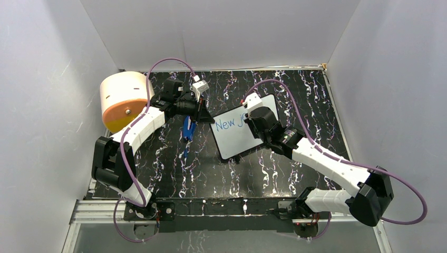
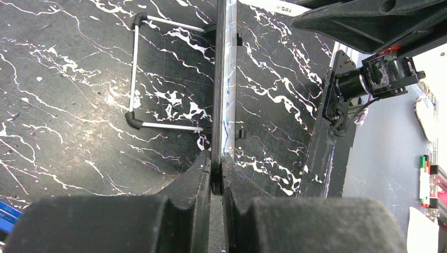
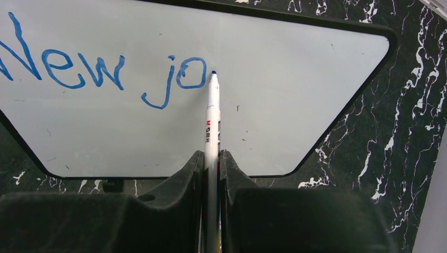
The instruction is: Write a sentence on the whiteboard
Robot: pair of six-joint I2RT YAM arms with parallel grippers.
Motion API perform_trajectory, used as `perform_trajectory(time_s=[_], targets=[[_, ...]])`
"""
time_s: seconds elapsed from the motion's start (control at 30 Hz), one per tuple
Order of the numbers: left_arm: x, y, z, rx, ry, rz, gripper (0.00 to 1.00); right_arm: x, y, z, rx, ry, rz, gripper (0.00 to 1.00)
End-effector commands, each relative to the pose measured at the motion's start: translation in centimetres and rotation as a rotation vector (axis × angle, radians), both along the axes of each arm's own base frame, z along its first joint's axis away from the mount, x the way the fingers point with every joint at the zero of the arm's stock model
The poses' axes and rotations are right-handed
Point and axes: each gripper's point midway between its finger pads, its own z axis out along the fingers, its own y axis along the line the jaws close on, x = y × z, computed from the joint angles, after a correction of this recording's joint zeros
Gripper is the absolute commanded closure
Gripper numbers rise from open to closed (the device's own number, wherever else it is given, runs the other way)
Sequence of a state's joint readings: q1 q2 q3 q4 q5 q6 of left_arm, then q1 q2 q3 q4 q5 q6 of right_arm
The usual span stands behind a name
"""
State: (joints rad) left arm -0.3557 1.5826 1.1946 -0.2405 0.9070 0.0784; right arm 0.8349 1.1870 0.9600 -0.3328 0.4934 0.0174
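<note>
L gripper [image 2: 216, 163] is clamped tight on the whiteboard [image 1: 237, 142] at its left end; in the L wrist view I see the board edge-on between the pads [image 2: 197, 176]. The board sits mid-counter [image 1: 174, 174], a bit right of centre. The sentence [image 3: 105, 74] reads "New jo", blue, top line. R gripper [image 3: 212, 163] is closed on a white marker [image 3: 212, 116], tip just right of the "o"; touching or a hair off, can't tell.

Risks, imo: if the L grip slips, the board swings under the stroke & letters smear or drift off line. Too much downforce could shove the marker back through the R gripper; too little & the line skips.

Board's long axis runs near-left to far-right in the top view, text running w/ it. Marker's long axis points straight away from the R wrist, tip toward the board's top edge
</note>
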Motion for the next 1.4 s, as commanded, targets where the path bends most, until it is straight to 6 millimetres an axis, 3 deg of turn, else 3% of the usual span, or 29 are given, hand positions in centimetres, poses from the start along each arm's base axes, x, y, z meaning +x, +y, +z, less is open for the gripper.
perform_trajectory(time_s=[0.0, 0.37, 1.03, 1.37], targets=[[-0.3, 0.2, -1.1, 0.042, 0.017, -0.015, 1.00, 1.5, 1.2, 3.4, 0.075, -0.085, 0.002, 1.00], [-0.4, 0.2, -1.2, 0.042, 0.019, -0.016, 1.00, 1.7, 1.4, 3.5, 0.079, -0.088, 0.000, 1.00], [-0.3, 0.2, -1.2, 0.045, 0.015, -0.014, 1.00, 0.1, -0.4, 0.4, -0.009, 0.016, -0.013, 1.00], [-0.3, 0.3, -1.2, 0.048, 0.017, -0.012, 1.00, 0.4, -0.8, 1.6, 0.002, -0.021, -0.032, 1.00]])
